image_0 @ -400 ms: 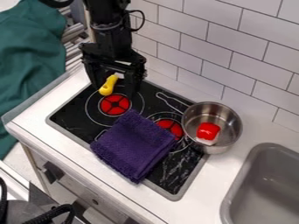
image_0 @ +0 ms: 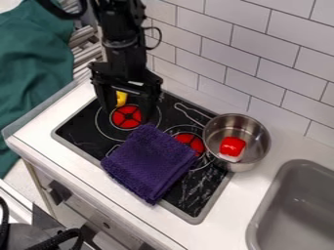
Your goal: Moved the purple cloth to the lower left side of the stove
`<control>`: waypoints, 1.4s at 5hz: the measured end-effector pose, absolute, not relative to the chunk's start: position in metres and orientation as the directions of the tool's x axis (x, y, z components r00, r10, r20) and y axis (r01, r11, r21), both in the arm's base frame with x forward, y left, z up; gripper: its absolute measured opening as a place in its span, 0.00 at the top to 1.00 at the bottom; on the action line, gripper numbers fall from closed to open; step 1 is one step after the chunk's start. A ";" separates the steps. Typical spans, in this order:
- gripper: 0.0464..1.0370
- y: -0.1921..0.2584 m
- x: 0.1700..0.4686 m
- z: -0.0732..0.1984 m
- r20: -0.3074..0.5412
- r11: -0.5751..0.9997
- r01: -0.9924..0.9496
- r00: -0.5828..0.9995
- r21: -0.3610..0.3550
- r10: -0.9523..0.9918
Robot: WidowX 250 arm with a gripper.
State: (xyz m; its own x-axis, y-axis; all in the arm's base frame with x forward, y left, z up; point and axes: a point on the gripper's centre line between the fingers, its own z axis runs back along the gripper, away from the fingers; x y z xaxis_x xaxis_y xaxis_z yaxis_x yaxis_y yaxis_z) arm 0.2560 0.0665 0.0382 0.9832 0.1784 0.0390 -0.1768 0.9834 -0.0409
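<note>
White wall tiles (image_0: 251, 53) cross the upper right of the frame. Below centre, the folded purple cloth (image_0: 149, 163) lies on the black stove top (image_0: 81, 128), overlapping its front edge. At upper left, the black two-finger gripper (image_0: 127, 103) hangs with fingers spread, a yellow object (image_0: 121, 98) visible between them.

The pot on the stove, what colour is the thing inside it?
It's red on top and white underneath, clearest in the camera view.
</note>
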 end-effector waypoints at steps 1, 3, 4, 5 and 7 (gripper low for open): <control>0.03 0.051 0.247 0.028 0.022 0.985 -0.171 0.985 -0.030 0.172; 0.03 0.038 0.233 -0.013 0.013 0.971 -0.237 0.971 -0.015 0.237; 0.03 0.042 0.237 -0.027 0.060 0.963 -0.268 0.961 -0.019 0.269; 0.03 0.045 0.239 -0.033 0.086 0.962 -0.271 0.959 -0.001 0.270; 0.03 0.053 0.228 -0.037 0.138 0.952 -0.305 0.943 0.000 0.302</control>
